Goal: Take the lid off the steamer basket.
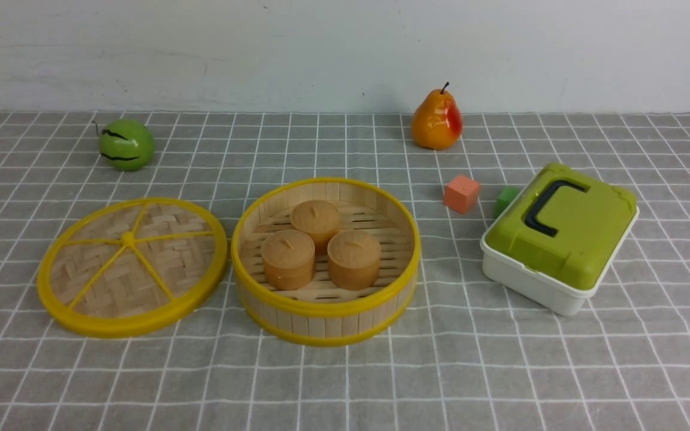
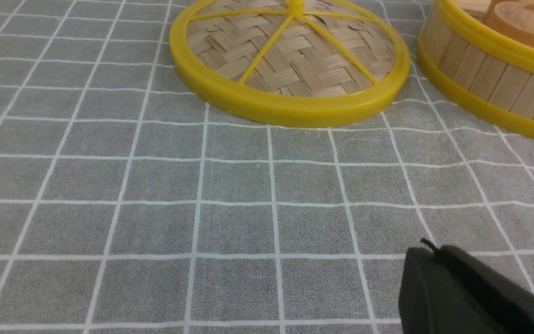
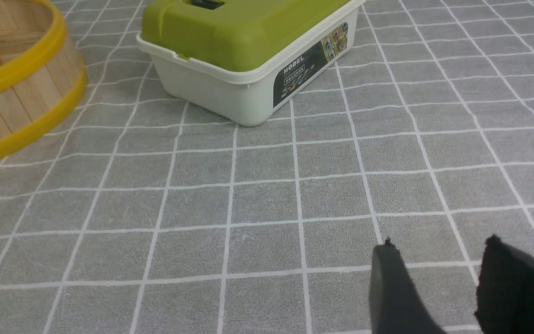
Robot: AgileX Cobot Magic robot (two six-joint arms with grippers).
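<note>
And the lid point(image 1: 93, 281) is off, lying flat on the table point(image 1: 345, 395), its centre knob up, just beside the steamer basket point(image 1: 327, 308) on the robot's left! The basket sits open, showing three brown buns point(image 1: 315, 221) clustered on its slatted floor, one behind and two in front. Over to the arms: the left claw point(image 2: 427, 248) is closed, its tips together, nothing in its grasp, with bare cloth around it. The right claw point(image 3: 438, 243) has its two fingers parted, a clear gap between them, and it too grips nothing. Out on the robot's right stands the white box point(image 1: 536, 284), set at an angle under its green lid point(image 1: 590, 221) with the black handle point(image 1: 539, 209). Just behind it, a green block point(image 1: 507, 200), partly hidden, and near that an orange-pink block point(image 1: 461, 194). Farther back, an orange pear point(image 1: 436, 123) stands upright, and behind the woven lid rests a round green fruit point(image 1: 127, 145)!
</note>
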